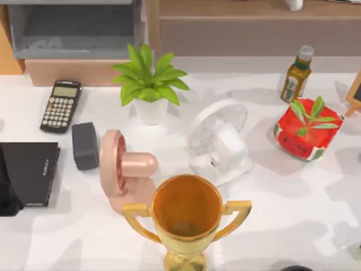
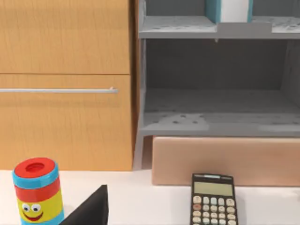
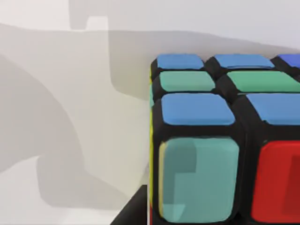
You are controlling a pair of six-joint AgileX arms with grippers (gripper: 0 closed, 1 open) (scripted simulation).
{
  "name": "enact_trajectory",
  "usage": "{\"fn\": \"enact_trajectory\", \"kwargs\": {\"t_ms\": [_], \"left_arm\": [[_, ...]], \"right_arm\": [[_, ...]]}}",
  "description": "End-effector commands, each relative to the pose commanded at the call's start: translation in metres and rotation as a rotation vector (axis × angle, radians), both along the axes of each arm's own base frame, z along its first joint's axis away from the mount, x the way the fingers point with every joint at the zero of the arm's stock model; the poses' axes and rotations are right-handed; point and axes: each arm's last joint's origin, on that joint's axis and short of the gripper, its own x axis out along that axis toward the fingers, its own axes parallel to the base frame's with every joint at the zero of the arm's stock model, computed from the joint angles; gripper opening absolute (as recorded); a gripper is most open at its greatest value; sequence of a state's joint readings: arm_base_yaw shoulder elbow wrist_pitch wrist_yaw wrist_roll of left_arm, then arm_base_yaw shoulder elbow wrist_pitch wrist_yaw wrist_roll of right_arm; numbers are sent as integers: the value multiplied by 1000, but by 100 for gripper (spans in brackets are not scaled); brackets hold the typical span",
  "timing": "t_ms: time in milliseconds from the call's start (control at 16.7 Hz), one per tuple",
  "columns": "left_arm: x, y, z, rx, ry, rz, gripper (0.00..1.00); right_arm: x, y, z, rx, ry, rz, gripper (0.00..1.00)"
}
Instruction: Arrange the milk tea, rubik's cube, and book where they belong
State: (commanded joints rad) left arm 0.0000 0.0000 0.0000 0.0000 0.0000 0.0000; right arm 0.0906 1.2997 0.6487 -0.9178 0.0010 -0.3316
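The rubik's cube (image 3: 220, 140) looms very close in the right wrist view, with blue, green, teal and red tiles, held in my right gripper above the white table. The book (image 2: 228, 9), teal with white page edges, stands upright on the upper grey shelf in the left wrist view. A colourful cylinder with a red lid and a smiling face, the milk tea (image 2: 37, 192) as far as I can tell, stands on the table before the wooden cabinet. My left arm (image 1: 7, 192) is a dark shape at the table's left edge. My right arm (image 1: 296, 269) is out of the top view, past its right edge.
Across the table stand a calculator (image 1: 60, 105), a black folder (image 1: 31, 172), a grey box (image 1: 84, 145), a pink fan (image 1: 121, 166), a gold trophy (image 1: 186, 217), a white fan (image 1: 220, 144), a potted plant (image 1: 149, 84), a watermelon planter (image 1: 307, 130) and a bottle (image 1: 297, 73). The grey shelf unit (image 2: 215, 103) has an empty lower bay.
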Motion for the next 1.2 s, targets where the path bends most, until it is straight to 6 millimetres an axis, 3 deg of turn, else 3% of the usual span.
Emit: {"fn": "enact_trajectory", "kwargs": {"t_ms": [480, 840, 1020, 1200], "left_arm": [[0, 0, 0, 0, 0, 0, 100], [0, 0, 0, 0, 0, 0, 100], [0, 0, 0, 0, 0, 0, 100], [0, 0, 0, 0, 0, 0, 100]], "right_arm": [[0, 0, 29, 0, 1, 0, 0], [4, 1, 31, -5, -16, -3, 0], [27, 5, 47, -31, -165, -18, 0], [67, 17, 77, -49, -437, -52, 0]]}}
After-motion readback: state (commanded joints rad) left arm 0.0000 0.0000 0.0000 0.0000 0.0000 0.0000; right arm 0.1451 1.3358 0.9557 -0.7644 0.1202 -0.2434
